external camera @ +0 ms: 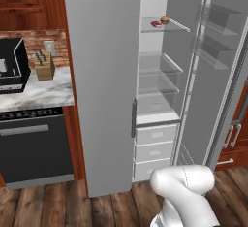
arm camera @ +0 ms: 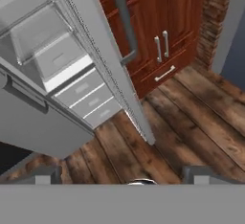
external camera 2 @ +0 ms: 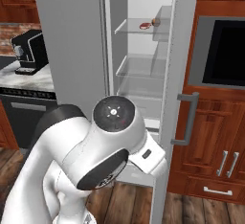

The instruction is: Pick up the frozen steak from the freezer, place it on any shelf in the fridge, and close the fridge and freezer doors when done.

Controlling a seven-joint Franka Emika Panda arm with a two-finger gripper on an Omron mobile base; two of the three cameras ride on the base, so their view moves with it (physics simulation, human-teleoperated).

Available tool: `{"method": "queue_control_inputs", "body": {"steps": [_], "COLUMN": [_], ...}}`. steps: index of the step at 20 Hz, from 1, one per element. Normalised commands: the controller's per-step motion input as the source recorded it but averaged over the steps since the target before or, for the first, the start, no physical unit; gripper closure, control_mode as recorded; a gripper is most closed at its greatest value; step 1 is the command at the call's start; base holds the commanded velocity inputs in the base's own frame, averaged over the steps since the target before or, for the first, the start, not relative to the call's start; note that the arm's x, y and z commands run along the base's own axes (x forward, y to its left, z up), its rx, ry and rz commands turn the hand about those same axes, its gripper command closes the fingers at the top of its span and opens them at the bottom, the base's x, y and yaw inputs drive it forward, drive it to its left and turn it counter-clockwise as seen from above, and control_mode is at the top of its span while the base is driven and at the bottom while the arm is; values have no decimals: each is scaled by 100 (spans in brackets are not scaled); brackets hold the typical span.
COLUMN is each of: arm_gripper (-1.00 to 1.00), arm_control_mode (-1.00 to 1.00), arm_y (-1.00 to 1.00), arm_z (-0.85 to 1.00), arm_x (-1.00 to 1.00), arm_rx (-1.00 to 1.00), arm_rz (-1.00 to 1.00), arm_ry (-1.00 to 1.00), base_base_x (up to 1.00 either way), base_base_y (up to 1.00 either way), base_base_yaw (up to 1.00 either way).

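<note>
The small dark-red frozen steak (external camera: 156,24) lies on the top clear glass shelf (external camera: 177,24) of the open grey compartment, just beside a small round orange-brown item (external camera: 164,20). Grey drawers (external camera: 156,135) sit below. The two-finger gripper (arm camera: 125,174) hangs spread wide and empty above the wooden floor (arm camera: 191,117).
</note>
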Motion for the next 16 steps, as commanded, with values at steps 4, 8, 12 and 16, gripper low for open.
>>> {"method": "queue_control_inputs", "body": {"steps": [4, 8, 12, 16], "arm_gripper": [-100, -100, -100, -100], "arm_control_mode": [-100, -100, -100, -100], "arm_y": [-100, -100, -88, -50], "arm_z": [0, 0, -9, -41], "arm_x": [-39, 3, 61, 98], "arm_rx": [16, 9, 0, 0], "arm_rz": [0, 0, 5, 8], "arm_ry": [-6, -17, -28, -29], "base_base_x": [0, 0, 0, 0], "base_base_y": [0, 0, 0, 0], "base_base_yaw": [0, 0, 0, 0]}}
